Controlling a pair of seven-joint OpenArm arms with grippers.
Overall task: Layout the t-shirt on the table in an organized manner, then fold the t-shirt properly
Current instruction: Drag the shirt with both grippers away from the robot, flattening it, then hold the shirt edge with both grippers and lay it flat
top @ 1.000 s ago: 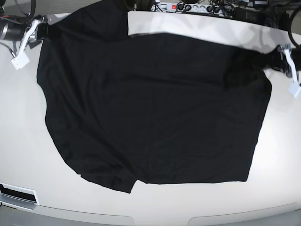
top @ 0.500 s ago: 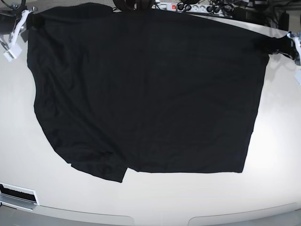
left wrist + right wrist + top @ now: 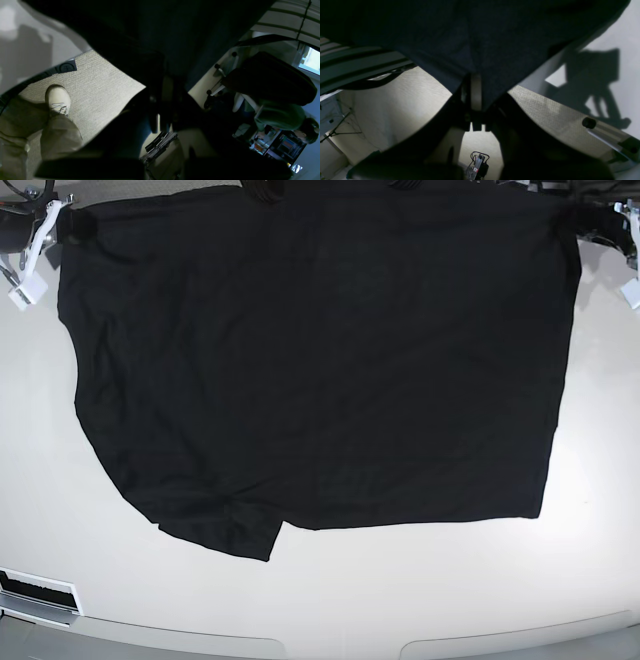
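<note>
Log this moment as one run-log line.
phase: spreading | left gripper: shut on t-shirt | right gripper: shut on t-shirt | far edge lifted | near hem on table

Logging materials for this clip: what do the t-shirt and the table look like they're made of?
T-shirt: soft matte black fabric, probably a cotton-like knit; it drapes and wrinkles, and a fine weave shows in the right wrist view.
Table: hard, smooth white top, probably laminate or plastic; it shows sheen and crisp shadows.

Black arm links point(image 3: 80, 225), white bracket point(image 3: 42, 232), dark fingers point(image 3: 476, 92)
</note>
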